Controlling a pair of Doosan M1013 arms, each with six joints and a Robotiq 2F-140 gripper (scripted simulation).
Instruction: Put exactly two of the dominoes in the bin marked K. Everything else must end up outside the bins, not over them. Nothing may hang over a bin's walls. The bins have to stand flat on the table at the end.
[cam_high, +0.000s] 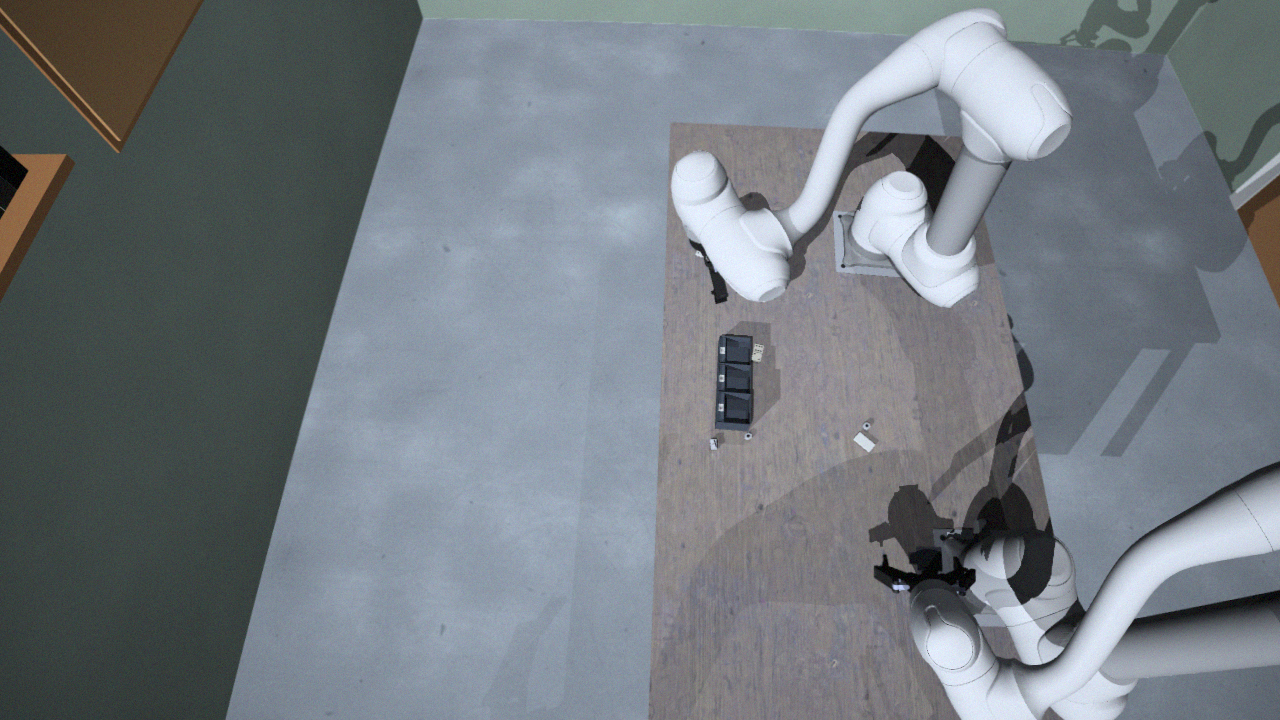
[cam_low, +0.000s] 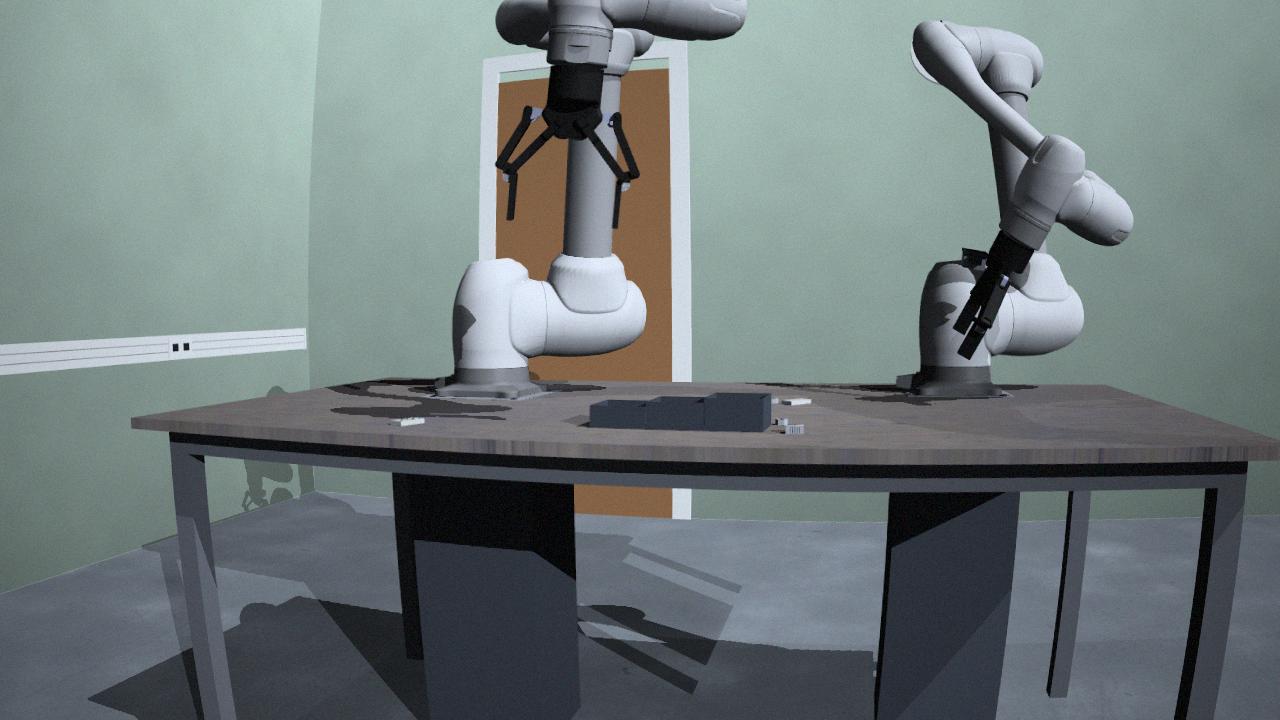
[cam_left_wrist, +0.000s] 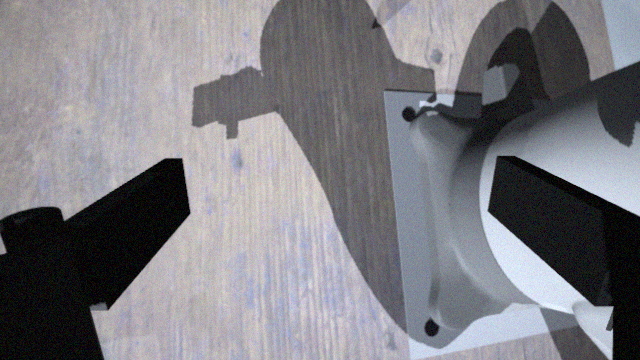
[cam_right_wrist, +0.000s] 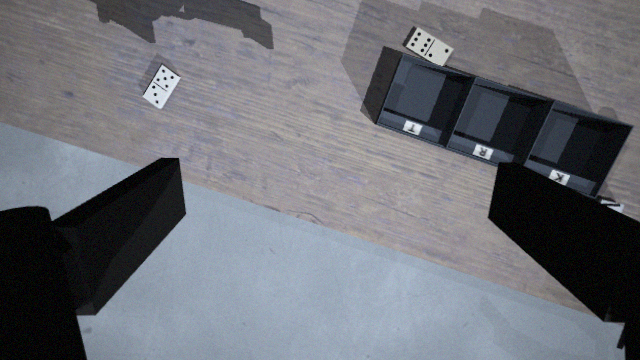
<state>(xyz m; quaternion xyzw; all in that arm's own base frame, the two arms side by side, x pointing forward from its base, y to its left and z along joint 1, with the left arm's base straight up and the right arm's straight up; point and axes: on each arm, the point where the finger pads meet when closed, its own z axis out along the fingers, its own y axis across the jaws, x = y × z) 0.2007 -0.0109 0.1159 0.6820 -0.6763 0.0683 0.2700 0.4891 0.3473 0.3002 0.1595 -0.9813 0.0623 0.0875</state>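
Note:
Three joined dark bins stand flat. Bin K is at the end away from bin T, with bin R between; no contents are seen. One domino lies against bin T's outside. Another domino lies apart, beyond the T end, hidden in the top view. A plain white piece lies farther off; its kind is unclear. My right gripper is open, high above the table edge. My left gripper is open and empty near its arm's base.
Beyond bin K lie a small ring-like piece and a small pale block with dark marks. Another ring-like piece is beside the plain white piece. The bins stand near the table's long edge. Both arm bases stand along the opposite side.

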